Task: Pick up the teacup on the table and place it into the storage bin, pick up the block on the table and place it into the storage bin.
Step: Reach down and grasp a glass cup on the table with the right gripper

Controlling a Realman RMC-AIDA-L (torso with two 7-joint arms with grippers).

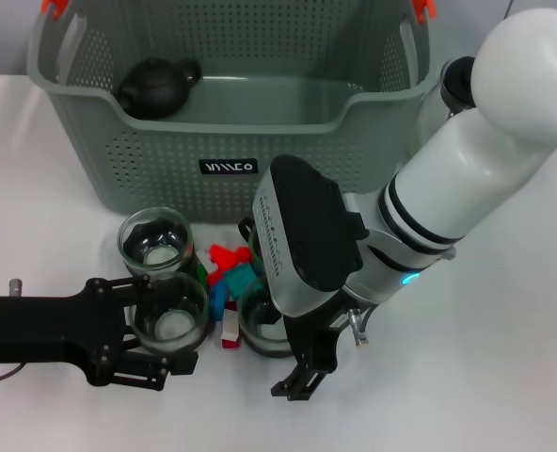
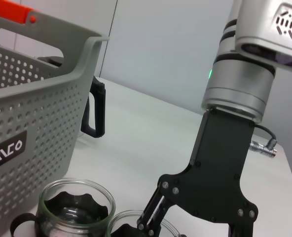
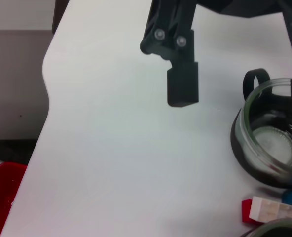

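My left gripper (image 1: 170, 328) brackets a glass teacup (image 1: 170, 314) on the tabletop (image 1: 43, 198), jaws spread and not yet clamped. My right gripper (image 1: 302, 363), open, crowds another teacup beside it; a careless lift toward the storage bin (image 1: 288, 141) could clip it.

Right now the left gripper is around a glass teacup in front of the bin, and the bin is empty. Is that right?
Not quite. The bin is not empty: the head view shows a dark teapot inside it, near its left end. The rest holds: the left gripper is around a glass teacup on the table in front of the bin.
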